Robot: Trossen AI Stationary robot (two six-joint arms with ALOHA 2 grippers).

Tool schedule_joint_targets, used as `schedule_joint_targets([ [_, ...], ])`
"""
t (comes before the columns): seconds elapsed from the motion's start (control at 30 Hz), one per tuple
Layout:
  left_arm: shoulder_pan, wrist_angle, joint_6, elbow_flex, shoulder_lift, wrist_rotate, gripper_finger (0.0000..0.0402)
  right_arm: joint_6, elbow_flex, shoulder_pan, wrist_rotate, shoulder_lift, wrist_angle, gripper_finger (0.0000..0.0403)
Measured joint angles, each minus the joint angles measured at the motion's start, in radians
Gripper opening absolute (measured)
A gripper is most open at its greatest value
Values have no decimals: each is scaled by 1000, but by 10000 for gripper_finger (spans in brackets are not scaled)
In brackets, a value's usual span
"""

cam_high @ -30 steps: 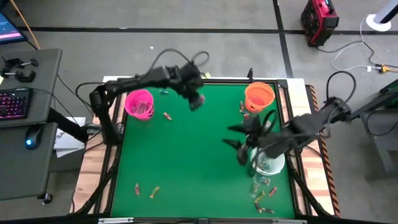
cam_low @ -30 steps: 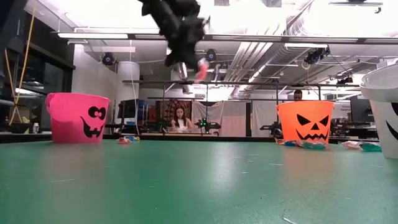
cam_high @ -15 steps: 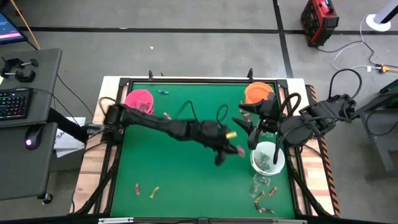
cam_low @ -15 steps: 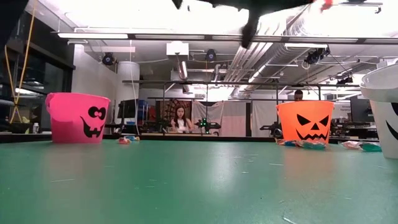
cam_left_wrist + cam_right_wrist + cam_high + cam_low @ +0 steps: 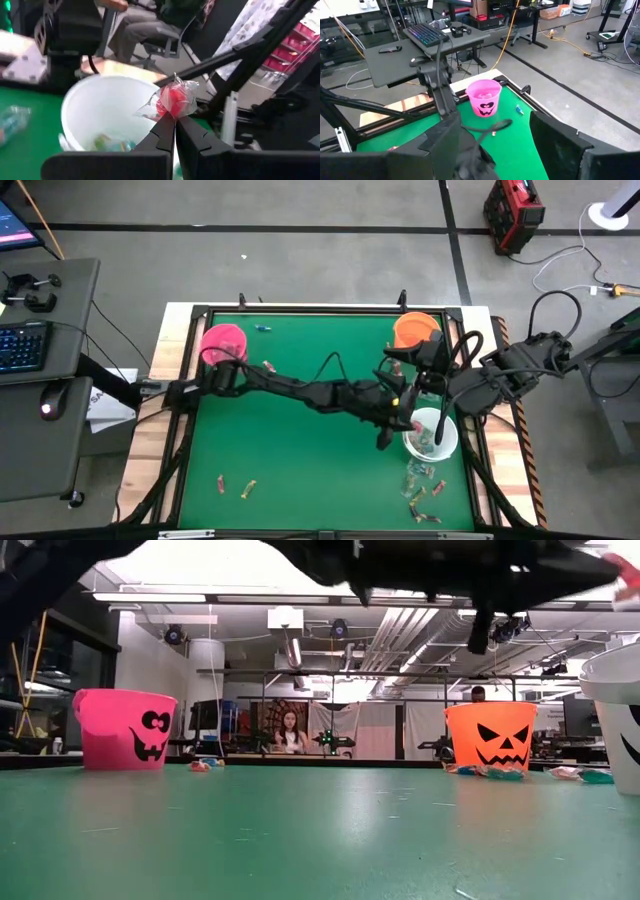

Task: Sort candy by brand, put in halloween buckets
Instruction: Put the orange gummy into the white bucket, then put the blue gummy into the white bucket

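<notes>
Red inside clear crinkled wrap, one candy [image 5: 172,100] is pinched between the pressed-together tips of the left gripper [image 5: 175,121]. In the left wrist view the white bucket [image 5: 80,107] lies just beyond and below those tips, its mouth open toward them, with a few wrapped sweets already on its floor. The candy hangs over the bucket's near rim and not yet over the middle, so I judge the drop needs only a short push forward before the fingers part.

From above, the left arm stretches across the green table [image 5: 290,450], and its gripper [image 5: 412,423] sits at the white bucket's [image 5: 445,442] edge, on the side facing the table's middle. The right gripper [image 5: 400,365] hovers spread and empty just past it, between the white bucket and the orange bucket [image 5: 416,331], so the left one is clearly nearer. The pink bucket [image 5: 224,343] stands well apart, back at the left arm's base.

At table height, the left arm is a dark blur across the top, with a pink-red speck [image 5: 628,567] above the white bucket's rim [image 5: 610,665].

The right wrist view shows its own fingers wide apart with nothing between them.
</notes>
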Motion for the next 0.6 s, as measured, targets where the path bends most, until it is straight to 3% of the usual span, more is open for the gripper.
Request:
schedule_joint_targets([
  [0.2, 9, -61, 43, 120, 91, -18, 38, 0, 0, 0, 11, 0, 0, 231],
  [0.5, 21, -157, 79, 148, 102, -29, 182, -6, 0, 0, 11, 0, -10, 231],
  [0.6, 39, -251, 31, 147, 61, 24, 216, -6, 0, 0, 12, 0, -23, 231],
])
